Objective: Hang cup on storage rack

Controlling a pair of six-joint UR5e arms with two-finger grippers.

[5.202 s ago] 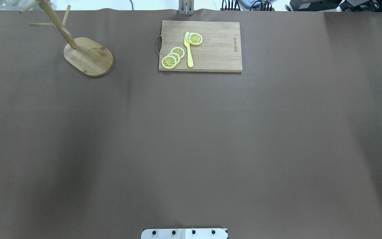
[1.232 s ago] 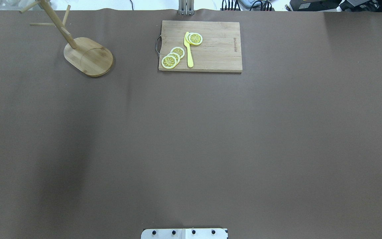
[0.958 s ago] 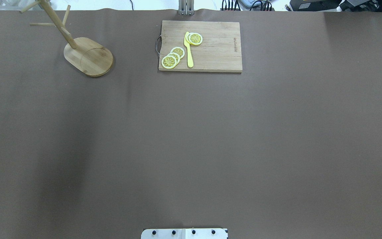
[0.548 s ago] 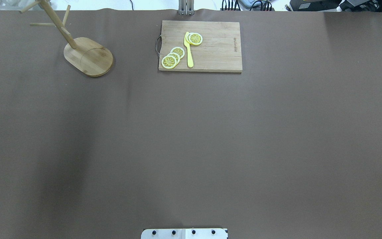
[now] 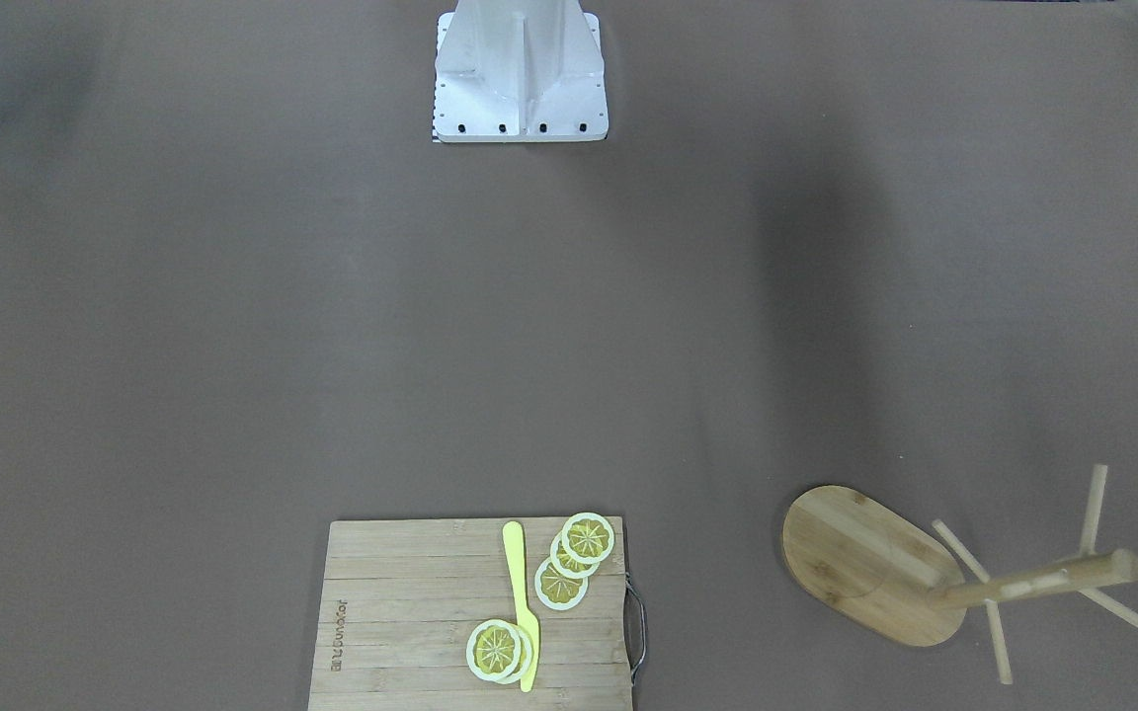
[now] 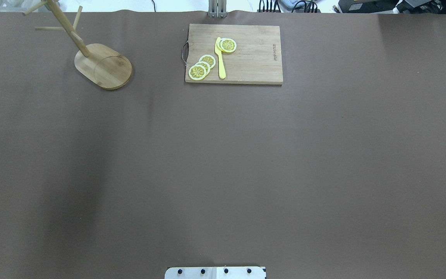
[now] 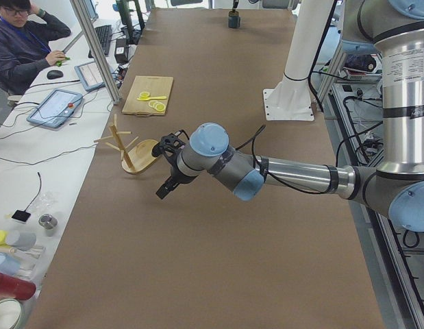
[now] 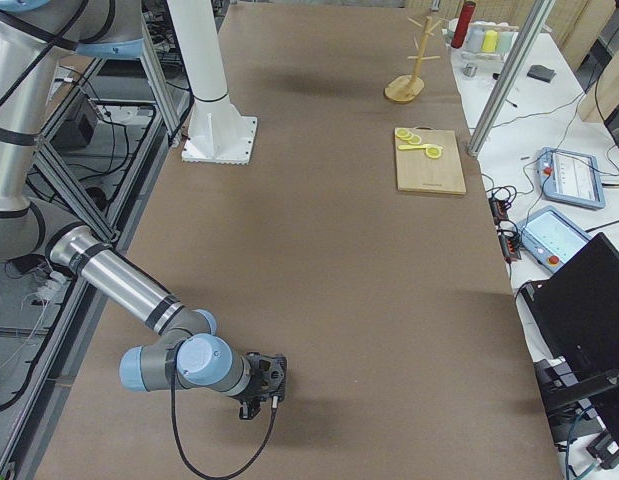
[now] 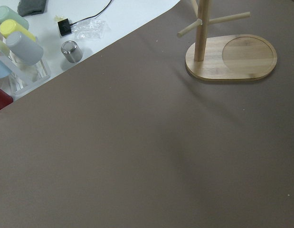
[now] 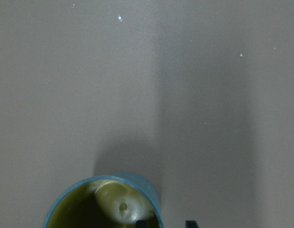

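A long table [image 6: 223, 155] covered in brown sheeting was seen, with the robot's white mounting plate [image 6: 215, 272] set at its near edge. At the far left corner the storage rack [image 6: 103, 66] was stood upright on its oval base. To the right of it, at the middle of the far edge, a cutting board [image 6: 246, 54] was laid flat, with lemon slices [image 6: 201, 66] and a yellow knife [image 6: 220, 58] placed on it. Along that far side a white bench [image 7: 33, 171] was set, at which an operator [image 7: 20, 41] was seated by a keyboard. Pastel tumblers [image 9: 18, 40] and a small metal tin [image 9: 69, 51] were kept on it.

The left arm was stretched out over the table with its forearm nearly level. The left gripper [image 7: 164, 190] was held tilted downward above the sheeting, near the rack's base but apart from it. How far its fingers were parted could not be told.

The right arm was bent low at the opposite end of the table. The right gripper [image 10: 165, 223] was pointed down at the cup [image 10: 104, 204], which was seen upright there, well apart from the rack. Two dark fingertips were shown apart, one at the cup's rim and the other outside it. Bare table was visible between the wall and the outer finger, so nothing was clamped.
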